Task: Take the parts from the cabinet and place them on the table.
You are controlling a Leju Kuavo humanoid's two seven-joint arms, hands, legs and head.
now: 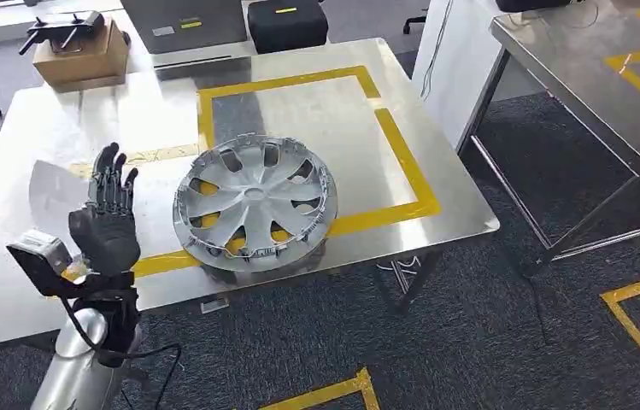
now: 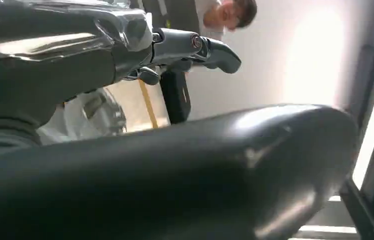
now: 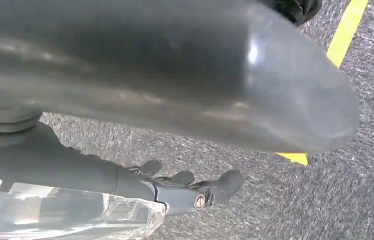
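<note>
Now | left robot hand [image 1: 107, 224] empty, fingers spread | ribbed silver hubcap [image 1: 254, 207] flat on steel table [image 1: 34, 145]

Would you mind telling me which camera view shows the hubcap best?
The head view: the whole hubcap lies flat on the table, across the yellow tape. The left wrist view catches a pale sliver of it behind the left hand; the right wrist view faces the carpet.

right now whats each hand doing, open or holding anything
Left hand: open, fingers spread, raised beside the wheel cover, not touching it.
Right hand: open, fingers out over the carpet, holding nothing.
</note>
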